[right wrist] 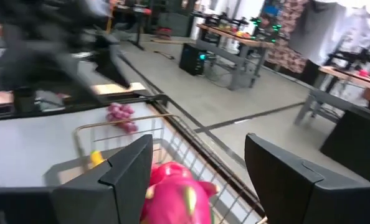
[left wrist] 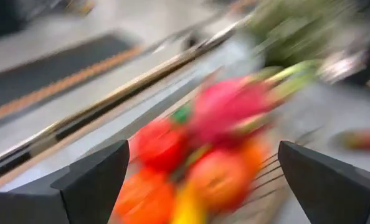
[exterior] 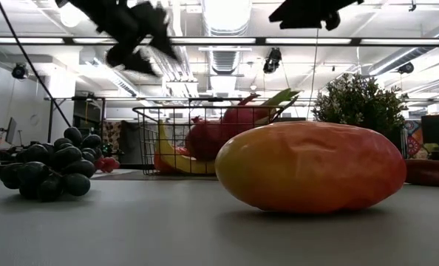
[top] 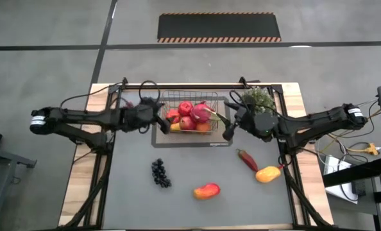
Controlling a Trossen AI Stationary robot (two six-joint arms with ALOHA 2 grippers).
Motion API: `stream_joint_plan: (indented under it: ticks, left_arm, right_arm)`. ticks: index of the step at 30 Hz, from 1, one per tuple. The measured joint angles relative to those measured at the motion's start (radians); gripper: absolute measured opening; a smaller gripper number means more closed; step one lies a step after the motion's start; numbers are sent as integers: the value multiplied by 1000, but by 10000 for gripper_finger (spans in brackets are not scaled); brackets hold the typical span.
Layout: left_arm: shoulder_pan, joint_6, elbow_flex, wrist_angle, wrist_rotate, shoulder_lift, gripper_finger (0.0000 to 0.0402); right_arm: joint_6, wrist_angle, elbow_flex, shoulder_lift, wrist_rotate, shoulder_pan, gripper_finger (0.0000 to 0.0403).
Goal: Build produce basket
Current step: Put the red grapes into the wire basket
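Observation:
The dark wire basket (top: 192,117) stands on a flat grey tray at the table's far middle. It holds red apples (top: 185,109), a pink dragon fruit (top: 201,113), oranges and a yellow banana (exterior: 168,157). My left gripper (top: 157,119) hovers open at the basket's left end, and in its wrist view the open fingers (left wrist: 203,147) frame the blurred produce. My right gripper (top: 231,129) is open just off the basket's right end, and the dragon fruit (right wrist: 179,193) shows between its fingers (right wrist: 199,140). Dark grapes (top: 160,173), two mangoes (top: 206,190) (top: 267,173) and a red pepper (top: 247,159) lie on the mat.
A bushy green plant (top: 258,99) stands at the far right, close behind my right gripper. Small pinkish grapes (right wrist: 121,116) lie beyond the basket's far left corner. A metal rail (top: 190,85) runs along the table's far edge. The near mango (exterior: 312,166) looms large in the low view.

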Motion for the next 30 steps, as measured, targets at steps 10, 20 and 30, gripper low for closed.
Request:
stream_joint_plan:
  ticks: [10, 20, 30]
  left_arm:
    - [455, 131, 181, -582, 202, 26, 393]
    - [703, 415, 162, -751, 276, 305, 393]
    - [708, 468, 151, -759, 163, 513, 393]
  right_arm:
    - [-10, -25, 0, 15, 0, 94, 231]
    - [35, -26, 0, 95, 0, 96, 231]
    - [35, -24, 0, 124, 1, 95, 231]
